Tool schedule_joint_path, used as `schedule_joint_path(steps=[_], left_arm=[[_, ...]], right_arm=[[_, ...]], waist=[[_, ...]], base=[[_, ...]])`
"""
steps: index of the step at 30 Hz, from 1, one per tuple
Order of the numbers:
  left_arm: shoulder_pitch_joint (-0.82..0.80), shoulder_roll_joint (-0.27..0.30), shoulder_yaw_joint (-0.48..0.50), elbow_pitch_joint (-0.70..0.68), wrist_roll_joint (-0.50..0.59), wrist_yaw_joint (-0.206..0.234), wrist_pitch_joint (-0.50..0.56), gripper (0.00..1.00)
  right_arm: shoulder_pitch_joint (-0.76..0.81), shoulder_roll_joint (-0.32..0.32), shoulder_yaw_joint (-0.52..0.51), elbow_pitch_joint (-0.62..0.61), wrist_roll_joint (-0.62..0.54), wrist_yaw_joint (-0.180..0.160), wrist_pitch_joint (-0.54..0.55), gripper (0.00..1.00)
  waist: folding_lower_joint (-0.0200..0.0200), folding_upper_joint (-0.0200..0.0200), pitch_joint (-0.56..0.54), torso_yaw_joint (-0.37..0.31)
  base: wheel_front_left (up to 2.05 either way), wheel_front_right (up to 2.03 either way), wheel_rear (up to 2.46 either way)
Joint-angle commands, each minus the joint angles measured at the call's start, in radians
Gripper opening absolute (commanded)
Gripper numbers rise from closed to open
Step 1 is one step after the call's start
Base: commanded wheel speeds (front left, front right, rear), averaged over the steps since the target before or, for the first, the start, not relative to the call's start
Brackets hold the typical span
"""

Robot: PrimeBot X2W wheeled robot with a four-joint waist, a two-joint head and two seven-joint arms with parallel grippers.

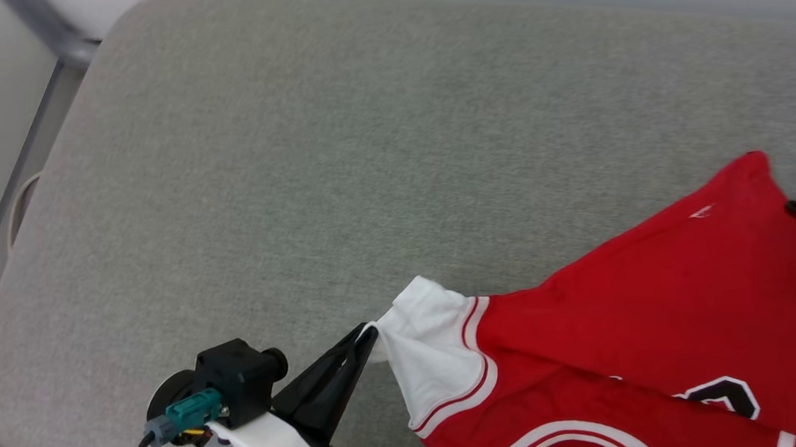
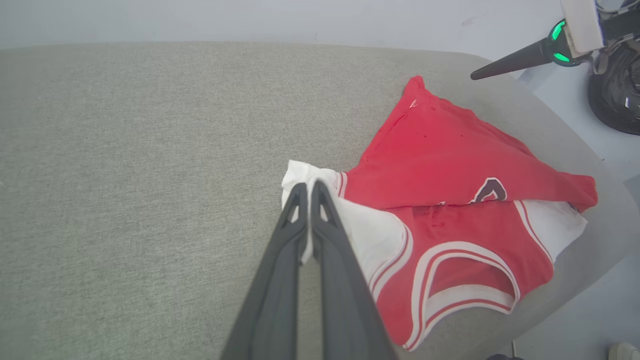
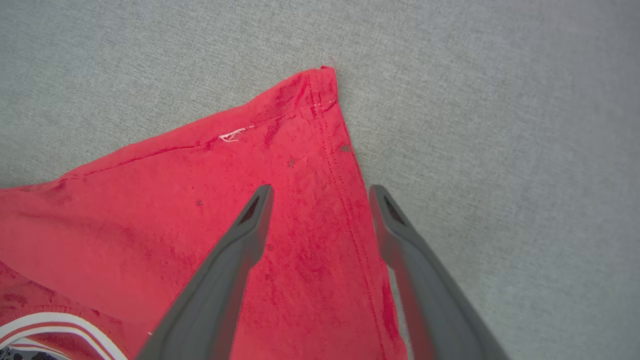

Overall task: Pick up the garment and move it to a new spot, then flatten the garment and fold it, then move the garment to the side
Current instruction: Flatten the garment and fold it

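By the front edge of the grey cushion (image 1: pixel 293 153), about midway along: left gripper (image 1: pixel 371 333) pinched tight on the edge of the white sleeve (image 1: pixel 426 349).

Running right from that pinch, over the cushion's front right part: garment (image 1: pixel 659 288), long axis from sleeve to hem corner (image 3: pixel 322 80), lying low on the cushion. Red body folded over itself on a slant, not flat. White-and-red trimmed neckline (image 2: pixel 465 270) toward the cushion's front edge. A scrap of black, white-edged print (image 2: pixel 490 190) peeking from under the fold. Small white logo (image 3: pixel 232 134) just beside the corner.

Farther right on the cushion: right gripper (image 3: pixel 320 192) spread wide, fingers either side of the hem seam, short of the corner. Touching cloth or hovering: cannot tell.

Probably flattening in hand: one arm at each end, right arm nearer the hem corner, so pulling apart along that axis looks the likely call.
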Motion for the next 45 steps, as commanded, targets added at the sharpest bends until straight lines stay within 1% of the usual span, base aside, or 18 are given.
schedule_joint_path(steps=[1, 5, 11, 14, 21, 23, 24, 29, 32, 35, 37, 38, 39, 45], left_arm=[[-0.022, -0.011, -0.002, -0.002, 0.008, -0.006, 0.0, 0.0], [-0.038, -0.031, -0.015, 0.001, 0.017, -0.019, -0.005, 0.0], [-0.058, -0.065, -0.031, 0.007, 0.021, -0.044, -0.017, 0.0], [-0.062, -0.089, -0.037, 0.006, 0.012, -0.059, -0.026, 0.0], [-0.073, -0.097, -0.038, 0.017, 0.018, -0.071, -0.037, 0.0], [-0.073, -0.097, -0.037, 0.022, 0.017, -0.073, -0.04, 0.0], [-0.074, -0.097, -0.037, 0.024, 0.015, -0.075, -0.042, 0.0], [-0.069, -0.094, -0.031, 0.04, 0.008, -0.073, -0.046, 0.0], [-0.074, -0.084, -0.026, 0.044, 0.014, -0.069, -0.05, 0.0], [-0.08, -0.083, -0.015, 0.032, 0.01, -0.064, -0.055, 0.0], [-0.08, -0.073, -0.008, 0.029, 0.011, -0.059, -0.052, 0.0], [-0.08, -0.073, -0.008, 0.029, 0.011, -0.059, -0.052, 0.0], [-0.077, -0.06, 0.002, 0.03, 0.015, -0.048, -0.05, 0.0], [-0.05, -0.014, 0.049, -0.002, -0.013, -0.013, -0.056, 0.0]], right_arm=[[-0.037, -0.007, 0.002, 0.023, -0.012, -0.001, 0.006, 1.0], [-0.09, -0.025, 0.01, 0.093, -0.055, -0.001, 0.019, 1.0], [-0.123, -0.051, -0.014, 0.168, -0.108, -0.001, 0.044, 1.0], [-0.117, -0.057, -0.018, 0.195, -0.124, -0.001, 0.05, 1.0], [-0.059, -0.04, -0.011, 0.24, -0.137, -0.001, 0.068, 1.0], [-0.043, -0.029, -0.013, 0.254, -0.141, -0.001, 0.08, 0.15], [-0.038, -0.025, -0.014, 0.256, -0.143, -0.001, 0.078, 0.0], [-0.059, -0.017, -0.022, 0.26, -0.153, -0.001, 0.003, 0.0], [-0.097, -0.011, -0.03, 0.27, -0.162, -0.001, -0.064, 0.0], [-0.129, 0.009, -0.033, 0.295, -0.15, -0.001, -0.124, 0.0], [-0.148, 0.017, -0.027, 0.304, -0.138, -0.001, -0.169, 0.0], [-0.148, 0.017, -0.027, 0.304, -0.138, -0.001, -0.169, 0.0], [-0.169, 0.023, -0.018, 0.314, -0.126, -0.001, -0.22, 0.0], [-0.192, 0.026, 0.024, 0.327, -0.075, -0.001, -0.345, 0.0]], waist=[[-0.0002, -0.0001, 0.054, 0.058], [-0.0002, -0.0001, 0.088, 0.107], [-0.0002, -0.0001, 0.131, 0.166], [-0.0002, -0.0001, 0.144, 0.185], [-0.0002, -0.0001, 0.163, 0.204], [-0.0002, -0.0001, 0.166, 0.206], [-0.0002, -0.0001, 0.166, 0.207], [-0.0002, -0.0001, 0.15, 0.195], [-0.0002, -0.0001, 0.127, 0.176], [-0.0002, -0.0001, 0.094, 0.151], [-0.0002, -0.0001, 0.068, 0.131], [-0.0002, -0.0001, 0.068, 0.131], [-0.0002, -0.0001, 0.039, 0.107], [-0.0002, -0.0001, -0.045, 0.029]], base=[[0.0, 0.0, 0.0], [0.0, 0.0, 0.0], [0.0, 0.0, 0.0], [0.0, 0.0, 0.0], [0.0, 0.0, 0.0], [0.0, 0.0, 0.0], [0.0, 0.0, 0.0], [0.0, 0.0, 0.0], [0.0, 0.0, 0.0], [0.0, 0.0, 0.0], [0.0, 0.0, 0.0], [0.0, 0.0, 0.0], [0.0, 0.0, 0.0], [0.0, 0.0, 0.0]])
